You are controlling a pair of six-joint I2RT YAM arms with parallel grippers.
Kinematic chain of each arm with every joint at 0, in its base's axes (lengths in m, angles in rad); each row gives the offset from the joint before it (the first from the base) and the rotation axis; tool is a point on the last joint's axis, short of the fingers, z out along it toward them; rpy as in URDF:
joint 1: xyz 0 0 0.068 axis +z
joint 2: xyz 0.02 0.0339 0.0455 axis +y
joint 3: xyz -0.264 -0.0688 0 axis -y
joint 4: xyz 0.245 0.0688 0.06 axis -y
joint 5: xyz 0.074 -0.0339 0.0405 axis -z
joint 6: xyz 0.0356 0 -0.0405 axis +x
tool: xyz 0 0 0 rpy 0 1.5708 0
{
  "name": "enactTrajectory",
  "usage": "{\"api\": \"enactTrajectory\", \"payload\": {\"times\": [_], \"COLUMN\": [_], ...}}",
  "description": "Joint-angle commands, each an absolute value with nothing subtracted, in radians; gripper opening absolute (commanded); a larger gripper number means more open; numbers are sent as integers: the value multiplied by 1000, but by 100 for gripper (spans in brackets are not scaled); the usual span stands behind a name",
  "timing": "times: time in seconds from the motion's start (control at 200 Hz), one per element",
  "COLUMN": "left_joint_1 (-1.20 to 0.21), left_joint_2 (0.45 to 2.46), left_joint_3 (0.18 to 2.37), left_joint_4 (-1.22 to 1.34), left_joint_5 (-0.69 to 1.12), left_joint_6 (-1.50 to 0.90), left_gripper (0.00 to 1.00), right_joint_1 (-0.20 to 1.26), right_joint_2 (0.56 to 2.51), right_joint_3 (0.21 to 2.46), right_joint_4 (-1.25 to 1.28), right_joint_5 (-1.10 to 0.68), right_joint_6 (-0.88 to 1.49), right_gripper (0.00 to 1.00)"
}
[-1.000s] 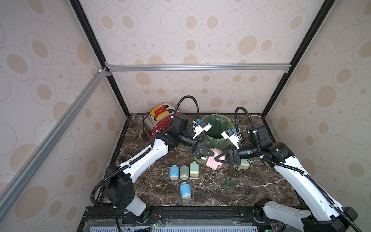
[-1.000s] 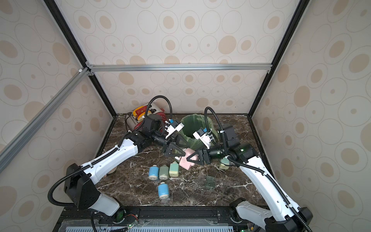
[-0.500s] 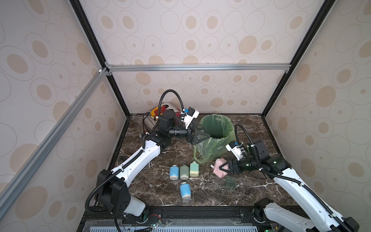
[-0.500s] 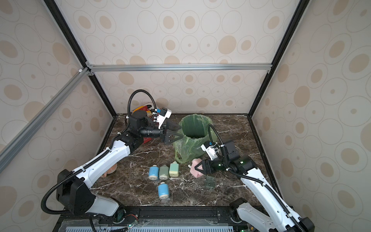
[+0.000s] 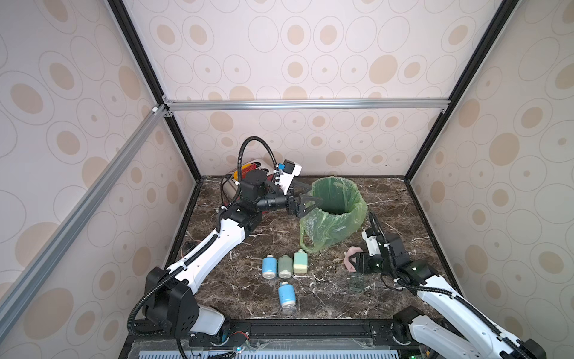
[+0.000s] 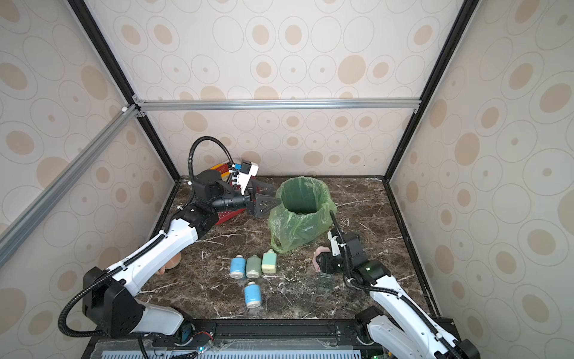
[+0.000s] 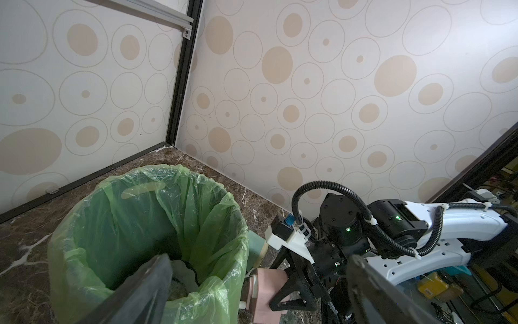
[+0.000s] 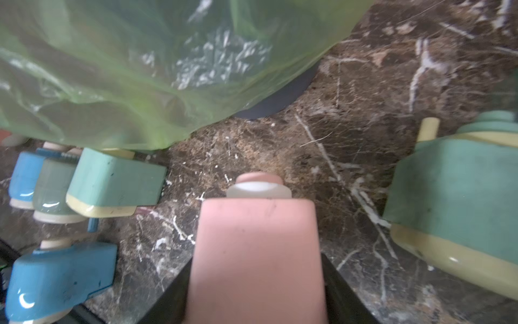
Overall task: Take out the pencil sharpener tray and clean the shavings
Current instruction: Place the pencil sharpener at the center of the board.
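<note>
**Left hand [image 5: 315,193] open at the bin [image 5: 337,227], right hand [image 5: 354,264] gripping the pink sharpener [image 8: 258,246]**

Your left hand hangs with its jaws spread wide at the rim of the green-bagged bin, holding nothing. Further right, your right hand clamps the pink sharpener low over the bench [image 5: 326,304] (whether it touches the marble, you cannot tell). The clear tray [image 5: 357,283] lies on the bench just beside that hand.

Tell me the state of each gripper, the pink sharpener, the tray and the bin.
Left gripper, open, empty.
Right gripper, shut on the pink sharpener.
Pink sharpener, held by the right gripper.
Tray, lying loose on the table.
Bin, upright, open, bag-lined.
</note>
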State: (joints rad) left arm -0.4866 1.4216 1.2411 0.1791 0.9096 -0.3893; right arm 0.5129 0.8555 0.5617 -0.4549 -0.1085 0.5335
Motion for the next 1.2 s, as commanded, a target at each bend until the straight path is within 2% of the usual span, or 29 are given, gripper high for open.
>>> {"api": "enactTrajectory", "payload": {"times": [0.0, 0.22, 0.356, 0.496, 0.666, 0.891, 1.197], "left_joint_1": [-478, -470, -469, -469, -468, -468, -469], "left_joint_2": [1410, 1413, 1409, 1407, 1406, 1414, 1427], "left_joint_3": [1270, 1269, 1253, 1246, 1238, 1226, 1208], "left_joint_4": [224, 246, 264, 264, 266, 275, 288], "left_joint_5": [909, 916, 915, 919, 914, 914, 907], "left_joint_6": [-412, -427, -433, -429, -425, -426, -425], "left_gripper": [99, 99, 99, 99, 99, 99, 99], "right_joint_1": [512, 512, 512, 511, 511, 512, 512], "right_joint_2": [858, 891, 926, 949, 968, 956, 911], "right_joint_3": [550, 522, 517, 511, 496, 472, 480], "right_joint_4": [-417, -375, -344, -331, -324, -304, -318], "right_joint_5": [18, 46, 71, 102, 115, 102, 84], "right_joint_6": [566, 563, 556, 546, 554, 564, 558], "right_gripper": [3, 22, 26, 34, 58, 68, 76]}}
